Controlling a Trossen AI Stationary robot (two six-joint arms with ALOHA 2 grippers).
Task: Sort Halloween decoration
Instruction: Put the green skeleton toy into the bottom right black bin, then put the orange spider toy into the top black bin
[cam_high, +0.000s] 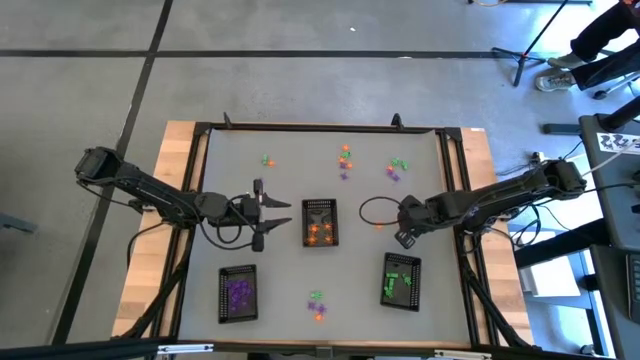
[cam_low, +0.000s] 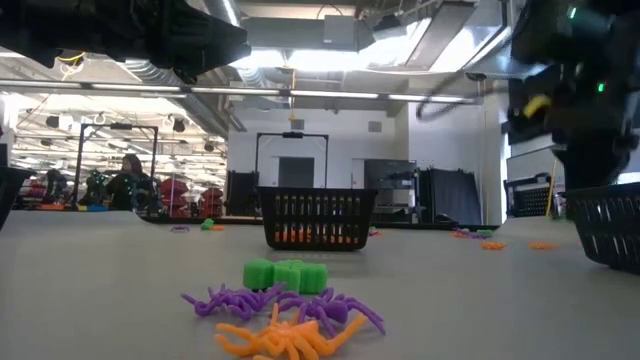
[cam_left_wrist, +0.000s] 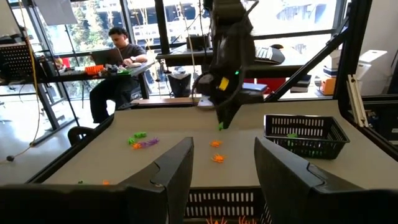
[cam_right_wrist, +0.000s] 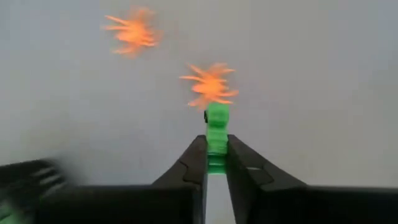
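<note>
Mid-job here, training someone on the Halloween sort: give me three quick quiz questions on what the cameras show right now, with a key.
1. True or false: the right gripper is shut on a green trinket.
2. Which colour of trinkets lies in the middle tray? A) purple B) orange C) green
3. Fill in: the left gripper hovers beside the middle tray with its fingers ____.

Key: 1 true, the right wrist view shows the green piece pinched between the fingers above two orange spiders. 2 B; the purple tray and green tray sit nearer the table's front edge. 3 open.
</note>
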